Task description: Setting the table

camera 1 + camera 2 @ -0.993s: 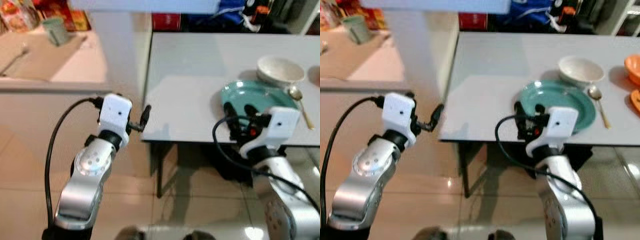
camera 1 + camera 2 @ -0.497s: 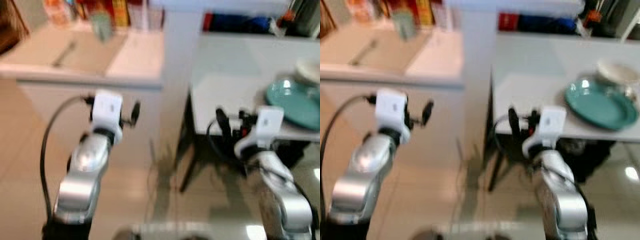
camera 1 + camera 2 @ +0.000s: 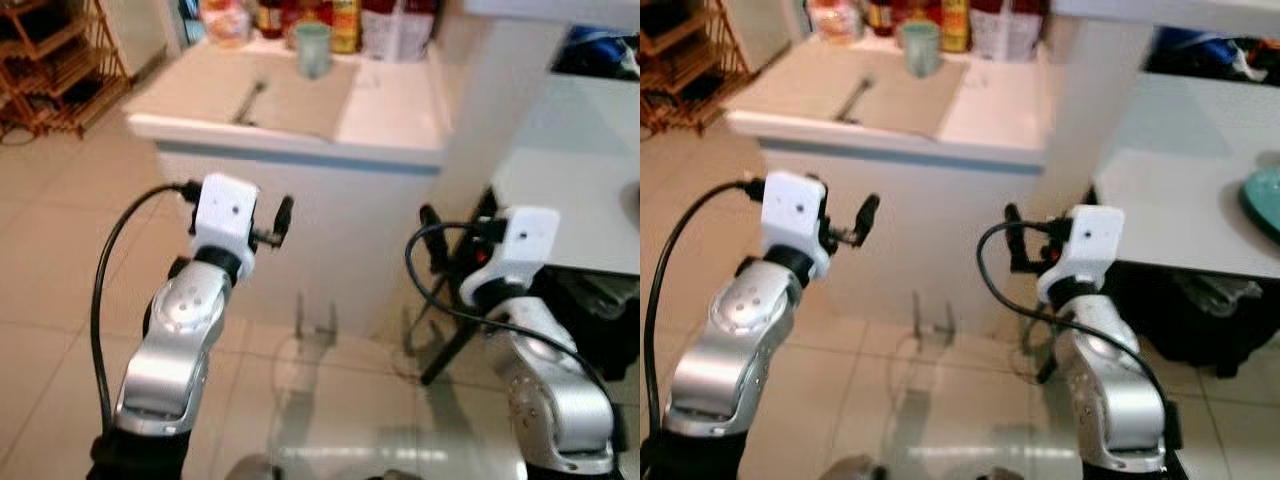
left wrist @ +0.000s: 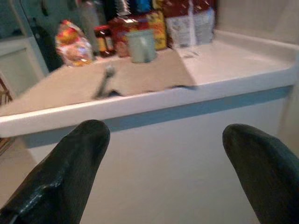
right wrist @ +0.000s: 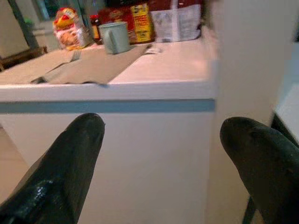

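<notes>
A pale green mug (image 3: 312, 48) and a metal fork (image 3: 248, 100) are sitting on the counter's (image 3: 390, 110) tan mat (image 3: 270, 90), while the left gripper (image 4: 161, 154) and the right gripper (image 5: 161, 149) are hanging released, holding nothing.

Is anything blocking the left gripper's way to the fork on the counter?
Yes, the counter itself blocks it. The fork lies on a brown mat atop the counter, with the mug behind it. The open left gripper sits below the counter edge.

Home kitchen: counter (image 3: 300, 95), mug (image 3: 312, 48), groceries (image 5: 140, 21).

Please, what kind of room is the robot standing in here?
Probably a home kitchen with a dining area: a counter bearing a mug, a fork and food packages, beside a table.
</notes>
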Motion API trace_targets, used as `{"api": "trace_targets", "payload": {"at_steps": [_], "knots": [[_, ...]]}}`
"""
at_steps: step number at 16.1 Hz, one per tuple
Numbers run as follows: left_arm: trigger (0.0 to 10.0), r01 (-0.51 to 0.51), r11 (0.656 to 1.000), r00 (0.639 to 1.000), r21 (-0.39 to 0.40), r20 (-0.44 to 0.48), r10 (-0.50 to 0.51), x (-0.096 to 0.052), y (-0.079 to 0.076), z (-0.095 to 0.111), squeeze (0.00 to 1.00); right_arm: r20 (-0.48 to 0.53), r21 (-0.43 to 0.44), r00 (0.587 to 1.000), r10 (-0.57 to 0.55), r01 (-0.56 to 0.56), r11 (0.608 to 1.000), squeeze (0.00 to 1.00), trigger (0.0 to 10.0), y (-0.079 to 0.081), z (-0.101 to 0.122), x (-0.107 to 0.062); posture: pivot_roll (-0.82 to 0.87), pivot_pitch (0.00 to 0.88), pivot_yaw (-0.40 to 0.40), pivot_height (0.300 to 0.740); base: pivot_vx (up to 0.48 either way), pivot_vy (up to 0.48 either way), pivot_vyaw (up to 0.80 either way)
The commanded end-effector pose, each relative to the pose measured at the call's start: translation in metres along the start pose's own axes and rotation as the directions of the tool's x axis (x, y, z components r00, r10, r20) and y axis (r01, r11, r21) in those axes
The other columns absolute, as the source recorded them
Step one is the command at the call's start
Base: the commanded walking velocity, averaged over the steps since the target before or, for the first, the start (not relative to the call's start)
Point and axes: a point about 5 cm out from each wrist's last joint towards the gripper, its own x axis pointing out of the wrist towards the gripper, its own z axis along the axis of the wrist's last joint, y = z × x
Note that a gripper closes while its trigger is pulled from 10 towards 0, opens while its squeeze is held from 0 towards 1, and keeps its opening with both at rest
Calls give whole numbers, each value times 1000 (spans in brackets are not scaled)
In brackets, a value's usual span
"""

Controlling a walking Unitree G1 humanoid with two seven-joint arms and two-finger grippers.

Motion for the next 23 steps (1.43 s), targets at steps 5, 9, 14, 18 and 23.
{"api": "trace_targets", "payload": {"at_steps": [5,9,14,18,23], "knots": [[10000,19,998,1000,66,23,-21,1,-1,2,0,16,-34,999,-31,31,999,0,10000,4,8,15,69,34,-45,740,0,96,0],[10000,36,998,999,49,34,-38,1,0,4,0,20,14,1000,-9,8,1000,0,10000,12,9,21,79,15,-51,740,291,0,0],[10000,16,998,999,55,29,-17,1,5,2,0,22,10,999,32,-32,999,0,10000,15,8,23,83,0,-53,740,480,0,0],[10000,10,998,999,55,31,-12,2,8,3,0,20,7,999,44,-44,999,0,10000,16,6,24,82,0,-52,740,480,0,0],[10000,10,998,999,55,34,-12,4,8,3,0,28,-4,998,65,-65,998,0,10000,18,7,27,87,0,-60,740,480,0,0]]}}
